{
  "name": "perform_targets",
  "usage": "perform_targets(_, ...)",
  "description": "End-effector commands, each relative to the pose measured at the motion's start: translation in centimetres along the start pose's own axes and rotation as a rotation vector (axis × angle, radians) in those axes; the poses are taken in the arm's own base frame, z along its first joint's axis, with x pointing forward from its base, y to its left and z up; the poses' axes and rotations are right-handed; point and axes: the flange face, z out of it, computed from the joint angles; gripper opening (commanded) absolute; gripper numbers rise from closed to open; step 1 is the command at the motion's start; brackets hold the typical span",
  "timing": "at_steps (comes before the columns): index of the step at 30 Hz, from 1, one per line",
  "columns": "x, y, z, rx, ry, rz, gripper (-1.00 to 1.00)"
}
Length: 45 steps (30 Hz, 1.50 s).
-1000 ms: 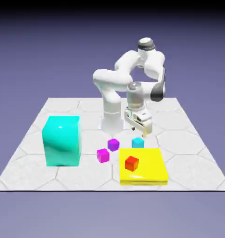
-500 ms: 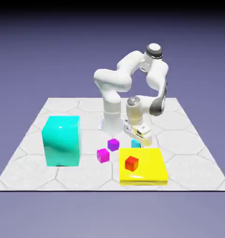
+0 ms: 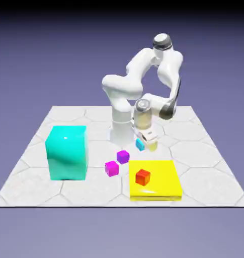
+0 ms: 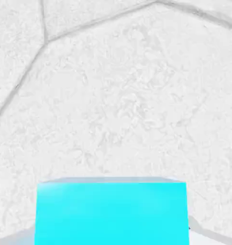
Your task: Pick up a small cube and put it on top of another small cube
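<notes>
My gripper (image 3: 144, 143) is shut on the small cyan cube (image 3: 140, 144) and holds it just above the table, behind the yellow slab. The hand view shows this small cube (image 4: 111, 210) large at the bottom edge, between the fingers, over pale tiled table. On the table sit other small cubes: a purple cube (image 3: 123, 156) just below and to the left of the held one, a magenta cube (image 3: 111, 168) further left, and a red cube (image 3: 143, 177) on the yellow slab.
A flat yellow slab (image 3: 161, 187) lies near the table's front edge, right of the middle. A large glossy cyan block (image 3: 67, 152) stands at the exterior view's left. The robot's base (image 3: 120, 132) rises behind the cubes.
The gripper came down over the small cyan cube, shut on it, and has lifted it off the table, shifting a little to the exterior view's left.
</notes>
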Motion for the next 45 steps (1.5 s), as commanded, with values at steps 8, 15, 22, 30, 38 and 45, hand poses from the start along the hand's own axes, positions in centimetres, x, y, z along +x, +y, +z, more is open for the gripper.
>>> perform_targets(8,-1.3,-0.5,1.2,0.271,-0.106,0.008,-1.00)
perform_targets(15,-1.9,-0.5,1.0,0.441,-0.163,-0.069,-1.00)
perform_targets(22,-2.4,0.3,-0.1,0.521,-0.182,-0.199,-1.00)
perform_targets(30,-3.1,2.3,-2.3,0.489,-0.159,-0.366,-1.00)
perform_targets(38,-4.5,5.2,-5.3,0.326,-0.100,-0.499,-1.00)
perform_targets(45,-6.8,8.1,-8.6,0.094,-0.032,-0.550,-1.00)
